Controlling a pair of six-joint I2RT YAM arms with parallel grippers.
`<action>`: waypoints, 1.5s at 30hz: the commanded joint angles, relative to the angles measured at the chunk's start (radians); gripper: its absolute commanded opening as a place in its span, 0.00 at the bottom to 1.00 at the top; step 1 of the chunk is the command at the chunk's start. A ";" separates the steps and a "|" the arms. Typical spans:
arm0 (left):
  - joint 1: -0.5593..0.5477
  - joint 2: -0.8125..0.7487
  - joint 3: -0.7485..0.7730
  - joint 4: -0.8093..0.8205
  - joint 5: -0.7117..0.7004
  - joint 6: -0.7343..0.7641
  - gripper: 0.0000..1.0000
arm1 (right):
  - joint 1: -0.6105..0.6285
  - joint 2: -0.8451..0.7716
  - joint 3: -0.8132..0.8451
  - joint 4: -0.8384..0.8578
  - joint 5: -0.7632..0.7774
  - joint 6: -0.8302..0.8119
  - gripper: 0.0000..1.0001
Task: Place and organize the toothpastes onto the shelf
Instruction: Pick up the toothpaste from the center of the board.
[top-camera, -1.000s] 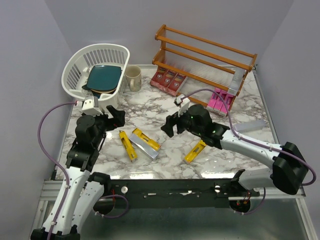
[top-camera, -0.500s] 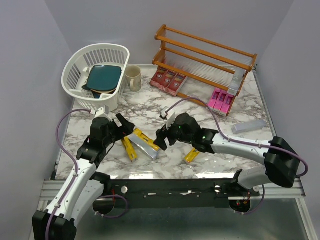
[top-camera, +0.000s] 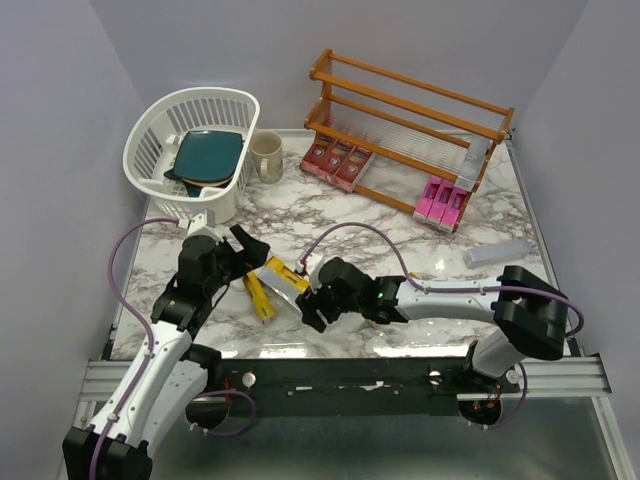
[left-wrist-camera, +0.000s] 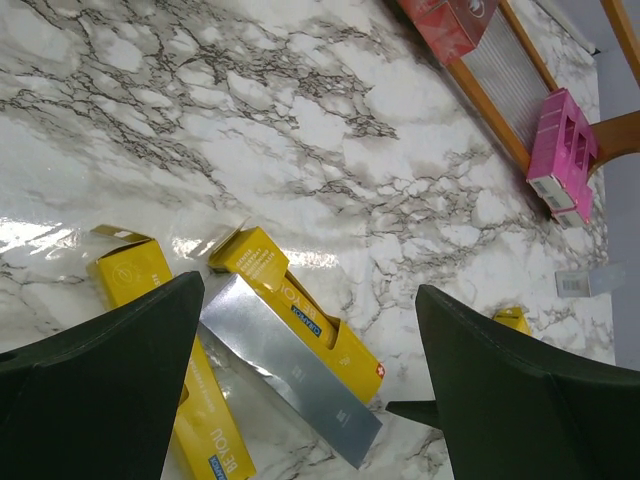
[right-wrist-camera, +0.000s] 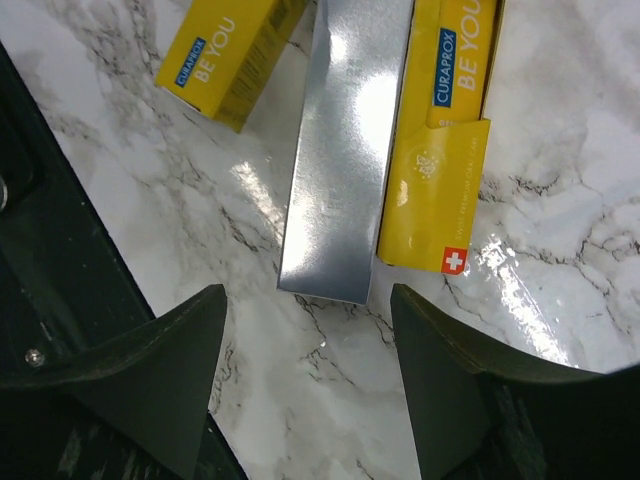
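Two grippers spread: left gripper (left-wrist-camera: 310, 330), right gripper (right-wrist-camera: 308, 335) — both wrist views show silver carton (right-wrist-camera: 345, 150) unclamped.

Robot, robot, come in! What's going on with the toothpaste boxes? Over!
Left gripper open, hovering. Right gripper open, astride silver carton, nothing gripped. Yellow carton pressed alongside, could snag. Over.

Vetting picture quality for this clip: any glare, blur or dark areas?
Right wrist: strong glare on the silver carton and bright highlights on the marble table; its fingers dark and soft. Left wrist: a glare patch on the marble at left, fingers near-black, out of focus. Top external: even light, sharp, faint sheen along the near table edge.
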 joint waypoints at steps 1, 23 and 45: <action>-0.005 -0.047 0.043 -0.024 -0.026 0.015 0.99 | 0.034 0.065 0.057 -0.063 0.123 0.021 0.74; -0.005 -0.125 0.036 -0.006 -0.043 0.028 0.99 | 0.083 0.099 0.060 0.038 0.194 0.068 0.40; -0.007 -0.203 -0.144 0.650 0.243 -0.124 0.99 | -0.170 -0.447 -0.319 0.552 -0.168 0.405 0.31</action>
